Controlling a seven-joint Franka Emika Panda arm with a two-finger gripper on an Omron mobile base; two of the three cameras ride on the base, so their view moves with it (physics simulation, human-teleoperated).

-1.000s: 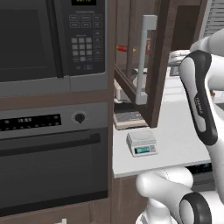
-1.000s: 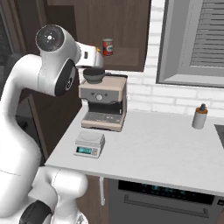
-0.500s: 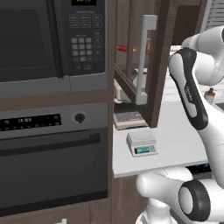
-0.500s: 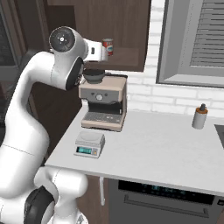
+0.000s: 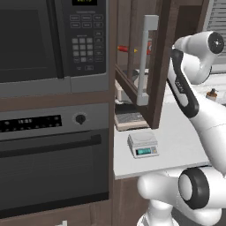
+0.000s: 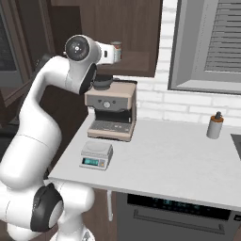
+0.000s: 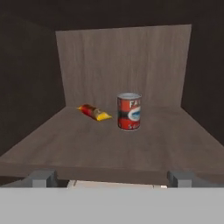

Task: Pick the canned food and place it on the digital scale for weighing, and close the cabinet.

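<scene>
With the jaws spread wide, centre them on the small red cylindrical can [image 7: 129,111] straight ahead, clear of the red-yellow tube [image 7: 94,112] to its left.

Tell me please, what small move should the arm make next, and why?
Probably ease the tool straight forward into the cabinet toward the canned food. The can stands upright on the shelf, well ahead of the open fingers and apart from them, roughly centred between them. A small red and yellow packet lies to its left, clear of that path.
</scene>
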